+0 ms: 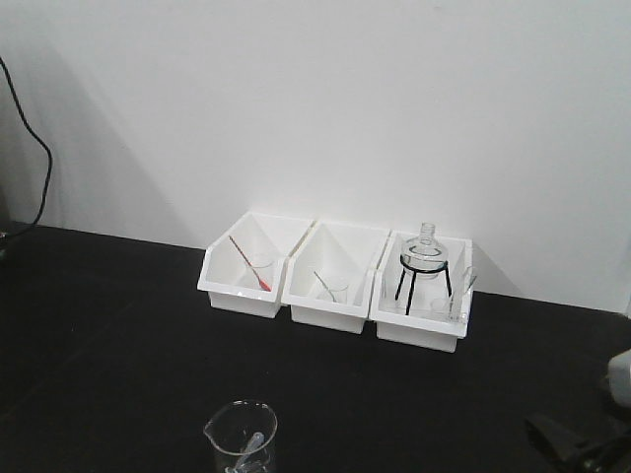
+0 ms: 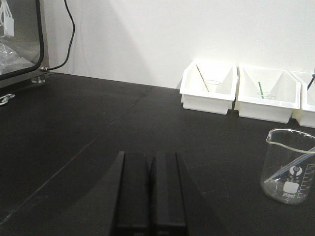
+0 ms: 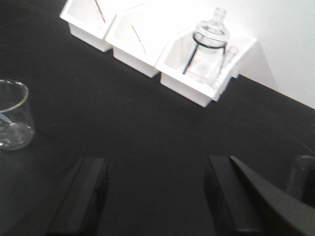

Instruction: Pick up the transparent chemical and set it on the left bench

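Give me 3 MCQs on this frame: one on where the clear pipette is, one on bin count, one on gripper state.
1. Where is the transparent chemical pipette?
A. Lying in the middle bin
B. Leaning inside the glass beaker on the black bench
C. Held in the left gripper

2. How many white bins stand in the row by the wall?
A. Two
B. Three
C. Five

3. How do the grippers stand?
A. Left gripper shut, right gripper open
B. Both open
C. Left open, right shut on the pipette

Key: 1 B, the left wrist view shows the clear stem slanting inside the beaker. 2 B, the front view shows three bins side by side. 3 A, the left fingers meet with nothing between them, while the right fingers stand wide apart over bare bench.
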You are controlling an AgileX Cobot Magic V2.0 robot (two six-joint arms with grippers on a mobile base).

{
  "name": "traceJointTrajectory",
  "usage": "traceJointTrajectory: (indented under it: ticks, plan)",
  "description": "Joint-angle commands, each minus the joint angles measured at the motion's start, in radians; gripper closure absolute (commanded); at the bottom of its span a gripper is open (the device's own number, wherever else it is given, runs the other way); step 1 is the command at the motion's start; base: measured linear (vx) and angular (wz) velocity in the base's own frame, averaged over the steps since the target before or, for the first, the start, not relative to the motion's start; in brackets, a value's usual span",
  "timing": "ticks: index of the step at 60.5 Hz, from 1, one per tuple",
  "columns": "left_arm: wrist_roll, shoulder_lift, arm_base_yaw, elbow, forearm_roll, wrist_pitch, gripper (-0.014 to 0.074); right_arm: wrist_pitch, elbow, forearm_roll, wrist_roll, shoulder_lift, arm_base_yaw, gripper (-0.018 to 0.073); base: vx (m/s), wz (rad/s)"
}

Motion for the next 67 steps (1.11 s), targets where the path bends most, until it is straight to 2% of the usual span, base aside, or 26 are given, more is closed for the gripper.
traceJointTrajectory:
  ticks: [1,6,17,22,27,33,38,43,52,67]
  plan:
    - [-0.008,-0.019,-0.002,0.016,-0.001,-0.078,0.0600,0.022,-0.032,0.018,-0.033,-0.083,-0.024,0.0120,0.00,0.00]
    - [-0.008,-0.019,-0.002,0.016,-0.001,-0.078,0.0600,0.045,-0.030,0.131,-0.113,-0.185,-0.124,0.0183,0.00,0.00]
    - [-0.008,-0.019,-0.002,0.016,-0.001,-0.078,0.0600,-0.097,0.094,0.224,-0.381,-0.427,-0.416,0.0368,0.00,0.00]
    - [-0.008,-0.019,-0.002,0.016,-0.001,-0.078,0.0600,-0.147,0.202,0.337,-0.502,-0.530,-0.503,0.0461,0.00,0.00]
    - [-0.008,-0.019,-0.002,0.016,-0.001,-0.078,0.0600,-0.193,0.320,0.514,-0.606,-0.629,-0.567,0.0554,0.00,0.00]
    - [-0.008,-0.019,-0.002,0.016,-0.001,-0.078,0.0600,-0.254,0.486,0.651,-0.650,-0.723,-0.595,0.0570,0.00,0.00]
    - [-0.008,-0.019,-0.002,0.016,-0.001,-0.078,0.0600,-0.325,0.593,0.667,-0.651,-0.787,-0.592,0.0569,0.00,0.00]
    - [-0.008,-0.019,-0.002,0.016,-0.001,-0.078,0.0600,-0.489,0.728,0.644,-0.656,-0.849,-0.595,0.0567,0.00,0.00]
    - [-0.008,-0.019,-0.002,0.016,-0.001,-0.078,0.0600,-0.537,0.724,0.626,-0.659,-0.844,-0.632,0.0567,0.00,0.00]
    - [-0.008,-0.019,-0.002,0.016,-0.001,-0.078,0.0600,-0.541,0.724,0.627,-0.659,-0.842,-0.629,0.0567,0.00,0.00]
